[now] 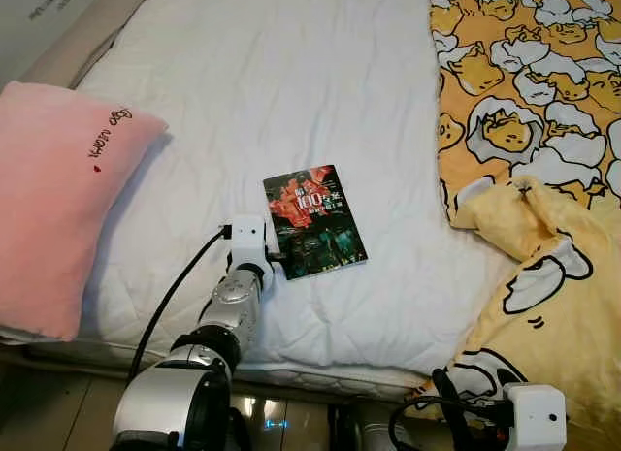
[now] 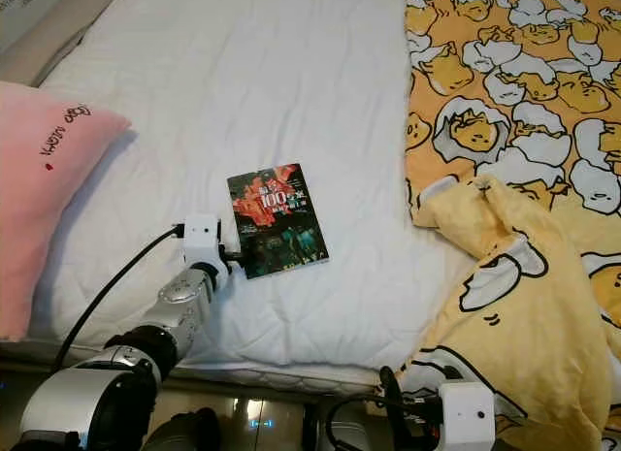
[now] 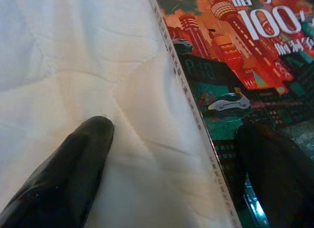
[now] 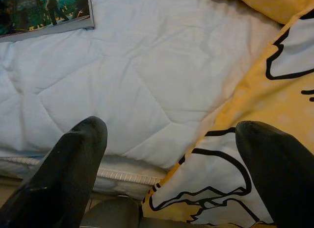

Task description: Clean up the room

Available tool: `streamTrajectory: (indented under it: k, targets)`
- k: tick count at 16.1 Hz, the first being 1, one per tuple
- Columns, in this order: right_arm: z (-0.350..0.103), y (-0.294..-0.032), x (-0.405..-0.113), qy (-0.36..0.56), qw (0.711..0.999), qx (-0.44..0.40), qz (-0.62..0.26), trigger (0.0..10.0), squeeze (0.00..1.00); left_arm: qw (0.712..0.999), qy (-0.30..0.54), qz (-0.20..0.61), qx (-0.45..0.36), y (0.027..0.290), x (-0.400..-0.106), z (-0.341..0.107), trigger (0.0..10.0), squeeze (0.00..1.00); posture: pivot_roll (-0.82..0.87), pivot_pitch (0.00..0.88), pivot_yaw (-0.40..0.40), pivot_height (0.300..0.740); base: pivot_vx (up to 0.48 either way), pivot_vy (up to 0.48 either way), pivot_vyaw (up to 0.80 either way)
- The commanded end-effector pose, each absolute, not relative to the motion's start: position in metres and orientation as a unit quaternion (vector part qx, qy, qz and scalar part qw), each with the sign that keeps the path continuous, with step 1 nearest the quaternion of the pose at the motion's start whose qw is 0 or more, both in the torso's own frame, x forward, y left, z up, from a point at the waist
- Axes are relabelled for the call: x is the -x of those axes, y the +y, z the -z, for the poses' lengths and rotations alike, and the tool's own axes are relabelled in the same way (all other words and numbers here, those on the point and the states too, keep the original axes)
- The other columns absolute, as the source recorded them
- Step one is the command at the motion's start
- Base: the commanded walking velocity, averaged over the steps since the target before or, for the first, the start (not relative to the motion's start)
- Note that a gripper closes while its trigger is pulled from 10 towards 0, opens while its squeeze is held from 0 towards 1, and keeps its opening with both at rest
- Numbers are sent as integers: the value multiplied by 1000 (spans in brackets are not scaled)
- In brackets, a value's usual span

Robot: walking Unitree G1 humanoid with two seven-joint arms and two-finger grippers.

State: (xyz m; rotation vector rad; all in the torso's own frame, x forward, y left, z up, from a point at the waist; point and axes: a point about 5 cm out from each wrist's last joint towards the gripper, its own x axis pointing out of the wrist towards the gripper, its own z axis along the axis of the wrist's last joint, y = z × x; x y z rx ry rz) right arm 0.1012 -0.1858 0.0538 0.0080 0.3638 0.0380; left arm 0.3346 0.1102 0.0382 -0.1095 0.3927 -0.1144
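A white quilted mattress (image 1: 291, 82) is taking up most of the scene, with a yellow egg-print blanket (image 1: 543, 131) lying bunched along its right side and spilling over the near edge, and a pink pillow (image 1: 53, 199) sitting at the left. A book (image 1: 314, 221) is lying flat near the middle of the mattress, closer to the near edge, well apart from both pillow and blanket. The left gripper (image 3: 176, 154) is reaching over the book's spine edge with its jaws spread wide, one finger pressing the sheet just beside the book and the other resting on the cover, holding nothing yet. The right gripper (image 4: 171, 144) is hanging low at the mattress's near edge, jaws wide apart and empty, over blanket and sheet. The flat book is likely offering little for the lower finger to get under, so closing may be pinching quilting or sliding the book away. Open sheet is surrounding the book on all sides, giving room to approach.
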Motion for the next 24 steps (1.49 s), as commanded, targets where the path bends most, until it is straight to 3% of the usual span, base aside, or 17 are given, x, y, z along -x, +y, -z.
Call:
streamTrajectory:
  k: [1, 5, 6, 7, 8, 10, 11, 13, 15, 18, 19, 20, 21, 24]
  targets:
    - [-51, -190, -96, 196, 980, 0, -8, 10000, 0, 969, 224, 83, 63, 97, -327, -29, 10000, 0, -230, 229, -65, 740, 0, 0, 0]
    - [-51, -191, -95, 198, 980, 1, -6, 10000, 0, 977, 188, 104, 10, 91, -335, -42, 10000, 0, -228, 235, -61, 740, 0, 0, 0]
    - [-50, -191, -94, 199, 980, 1, -6, 10000, 0, 981, 160, 86, -64, 97, -340, -49, 10000, 0, -227, 235, -58, 740, 0, 0, 0]
    - [-48, -189, -92, 203, 979, -3, -7, 10000, 0, 975, 76, 58, -202, 107, -347, -65, 10000, 0, -226, 236, -57, 740, 0, 0, 0]
    - [-48, -189, -91, 205, 979, -4, -8, 10000, 0, 975, 71, 58, -205, 107, -347, -66, 10000, 0, -226, 235, -57, 740, 0, 0, 0]
    - [-47, -188, -89, 208, 978, -5, -9, 10000, 0, 984, 88, 64, -142, 105, -344, -62, 10000, 0, -221, 231, -59, 740, 0, 0, 0]
    - [-45, -189, -88, 213, 977, -5, -11, 10000, 0, 989, 115, 76, -56, 98, -338, -53, 10000, 0, -217, 226, -63, 740, 0, 0, 0]
    - [-44, -191, -88, 215, 977, -4, -12, 10000, 0, 986, 145, 83, 13, 88, -331, -43, 10000, 0, -214, 223, -69, 740, 0, 0, 0]
    - [-43, -193, -90, 217, 976, -2, -16, 10000, 0, 977, 181, 99, 56, 72, -319, -30, 10000, 0, -215, 223, -75, 740, 0, 0, 0]
    - [-42, -194, -88, 225, 974, 1, -20, 10000, 0, 957, 255, 127, 52, 59, -300, -9, 10000, 0, -218, 229, -79, 740, 0, 0, 0]
    - [-41, -194, -87, 227, 974, 2, -19, 10000, 0, 951, 271, 140, 56, 54, -296, -5, 1569, 0, -220, 230, -80, 740, 0, 0, 0]
    - [-41, -194, -87, 227, 974, 2, -19, 10000, 0, 949, 274, 144, 62, 53, -296, -5, 1569, 0, -220, 230, -80, 740, 0, 0, 0]
    - [-41, -194, -87, 227, 974, 1, -20, 10000, 0, 947, 276, 142, 78, 52, -297, -6, 0, 0, -220, 231, -80, 740, 0, 0, 0]
    - [-41, -195, -90, 226, 974, 1, -20, 10000, 0, 945, 287, 144, 67, 55, -298, -5, 0, 0, -217, 233, -81, 740, 0, 0, 0]
